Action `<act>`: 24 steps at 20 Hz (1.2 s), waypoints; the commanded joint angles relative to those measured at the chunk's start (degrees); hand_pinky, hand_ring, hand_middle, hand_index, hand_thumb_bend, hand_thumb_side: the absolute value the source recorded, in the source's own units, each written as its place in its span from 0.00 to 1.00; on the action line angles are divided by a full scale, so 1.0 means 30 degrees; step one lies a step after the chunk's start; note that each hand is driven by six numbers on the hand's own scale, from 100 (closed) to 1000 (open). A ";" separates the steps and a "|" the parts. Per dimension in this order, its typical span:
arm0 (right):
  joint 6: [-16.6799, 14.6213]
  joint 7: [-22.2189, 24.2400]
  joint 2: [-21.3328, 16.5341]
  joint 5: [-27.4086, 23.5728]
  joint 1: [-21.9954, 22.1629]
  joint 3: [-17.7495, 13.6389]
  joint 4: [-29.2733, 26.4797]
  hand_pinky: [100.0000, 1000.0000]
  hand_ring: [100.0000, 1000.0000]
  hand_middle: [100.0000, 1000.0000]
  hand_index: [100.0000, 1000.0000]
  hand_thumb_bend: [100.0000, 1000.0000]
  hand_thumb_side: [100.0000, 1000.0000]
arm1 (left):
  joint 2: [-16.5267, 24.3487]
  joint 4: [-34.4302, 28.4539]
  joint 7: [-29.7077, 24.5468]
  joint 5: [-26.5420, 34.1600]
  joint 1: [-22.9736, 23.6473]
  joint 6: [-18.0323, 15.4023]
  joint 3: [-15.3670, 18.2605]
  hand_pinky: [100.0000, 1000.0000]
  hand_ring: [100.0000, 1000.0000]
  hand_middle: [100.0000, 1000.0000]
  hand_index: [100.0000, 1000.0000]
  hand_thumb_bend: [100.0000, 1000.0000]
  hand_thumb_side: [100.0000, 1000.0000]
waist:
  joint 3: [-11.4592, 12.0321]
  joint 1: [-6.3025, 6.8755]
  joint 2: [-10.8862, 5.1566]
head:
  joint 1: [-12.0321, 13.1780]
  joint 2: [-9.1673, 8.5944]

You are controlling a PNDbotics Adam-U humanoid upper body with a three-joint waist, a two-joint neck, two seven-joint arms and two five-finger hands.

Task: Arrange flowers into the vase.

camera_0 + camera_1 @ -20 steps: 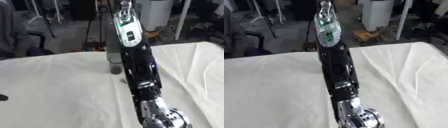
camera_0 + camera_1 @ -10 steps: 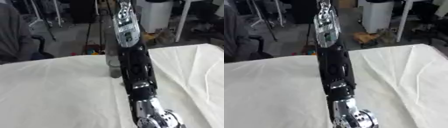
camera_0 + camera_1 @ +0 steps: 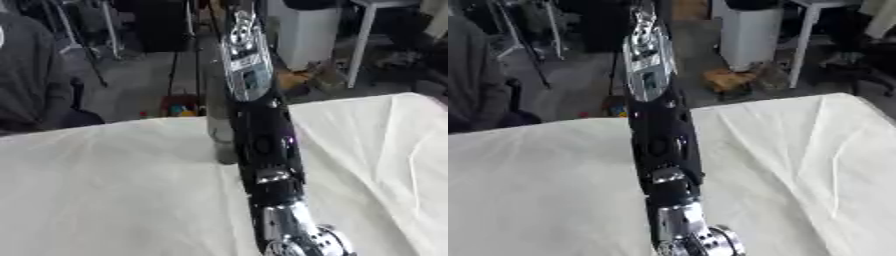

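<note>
A counter (image 3: 105, 190) covered by a creased white cloth (image 3: 798, 150) fills the lower part of both views, its far edge running across at about mid-height. Beyond it lies a grey floor with metal stands at 11 o'clock, a white bin (image 3: 750, 30) and white legs at 1 o'clock, some orange and brown clutter on the floor near 12 o'clock, and a seated person in grey at 9 o'clock. A black and silver arm (image 3: 262, 150) rises from 6 o'clock straight up to 12 o'clock, and I cannot tell how the fingers stand at its upper end. A grey upright vase (image 3: 223, 132) stands near the counter's far edge, half hidden behind the arm; in the right eye view it is fully covered. Flowers cannot be made out.
</note>
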 commanded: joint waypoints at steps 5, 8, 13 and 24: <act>-0.1210 0.0454 -0.1418 0.1082 -0.0234 0.0553 0.0962 0.00 0.00 0.00 0.03 0.00 1.00 | 0.0132 -0.0341 -0.0142 0.0003 -0.0375 -0.0047 0.0012 0.58 0.48 0.38 0.66 0.71 0.69 | 0.0425 -0.0055 -0.0066 | -0.0415 -0.0690; -0.1382 0.0325 -0.1564 0.0995 -0.0079 0.0555 0.1087 0.00 0.00 0.00 0.03 0.00 1.00 | 0.0128 -0.0341 -0.0165 -0.0002 -0.0367 -0.0150 0.0042 0.58 0.48 0.38 0.66 0.71 0.69 | 0.0607 0.0000 0.0023 | -0.0541 -0.0834; -0.1481 0.0271 -0.1598 0.0952 0.0050 0.0587 0.0993 0.00 0.00 0.00 0.04 0.00 1.00 | 0.0088 -0.0341 -0.0231 -0.0028 -0.0390 -0.0292 0.0059 0.58 0.48 0.38 0.66 0.71 0.69 | 0.0804 0.0087 0.0218 | -0.0547 -0.0957; -0.1359 0.0427 -0.1650 0.1397 0.0392 0.0370 0.0869 0.00 0.00 0.00 0.05 0.00 1.00 | -0.0003 -0.0341 -0.0348 -0.0195 -0.0375 -0.0337 0.0012 0.58 0.48 0.38 0.66 0.71 0.69 | 0.0764 0.0172 0.0442 | -0.0467 -0.0868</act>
